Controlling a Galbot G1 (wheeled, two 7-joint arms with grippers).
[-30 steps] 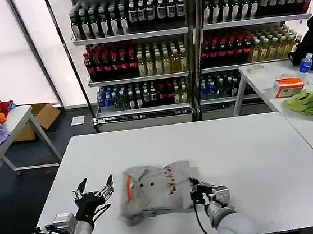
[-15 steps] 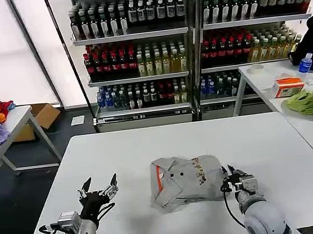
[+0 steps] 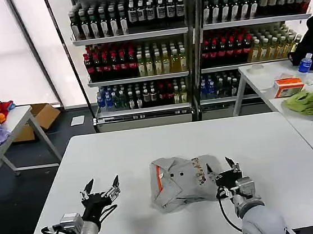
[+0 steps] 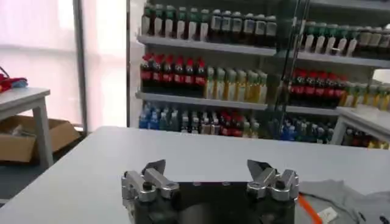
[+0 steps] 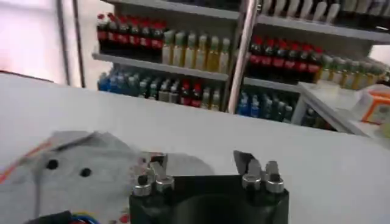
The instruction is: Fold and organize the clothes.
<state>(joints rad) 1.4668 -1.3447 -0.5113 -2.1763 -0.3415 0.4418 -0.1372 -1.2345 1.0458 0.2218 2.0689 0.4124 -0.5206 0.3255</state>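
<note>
While the shirt (image 3: pixel 183 188) lies folded flat near the front middle of the white table (image 3: pixel 261 139), we hold both claws low at its sides. Our left claw (image 3: pixel 101 190) hangs well apart from the cloth, fingers spread wide and empty, with bare tabletop all around it. The shirt lies off to its right, orange collar lining showing on the side nearest it. Our right claw (image 3: pixel 219 170) sits just beside the shirt's other edge, also spread wide, holding nothing. To fold well, we judge each claw should pinch a clean outer hem, not the middle. Beyond the right claw the table runs open; its front edge is close behind both.
</note>
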